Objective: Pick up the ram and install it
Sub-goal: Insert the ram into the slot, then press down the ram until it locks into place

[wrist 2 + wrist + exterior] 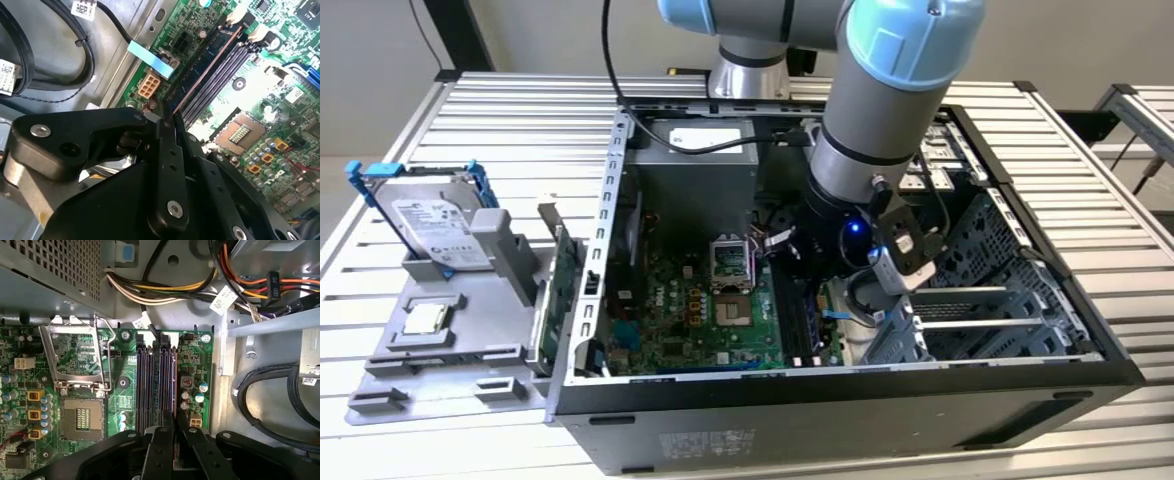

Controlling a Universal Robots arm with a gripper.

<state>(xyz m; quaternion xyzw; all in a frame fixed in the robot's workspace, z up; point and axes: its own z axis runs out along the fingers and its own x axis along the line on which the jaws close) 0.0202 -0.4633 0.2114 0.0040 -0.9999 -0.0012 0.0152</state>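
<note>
On the slatted tabletop [1067, 120], inside the open case [854, 400], our claw [175, 427] is clenched on the ram [210, 67], standing edgewise in the motherboard's slot [172, 385]. We judge seating is underway; next, firm downward pressure.

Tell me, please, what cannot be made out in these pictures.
- Exterior view: the far end of the memory slots is hidden behind the gripper.
- Both wrist views: the near end of the ram is covered by the gripper, so full seating is unclear.
- Label of the ram: the stick is seen edge-on, so it is hidden.
</note>
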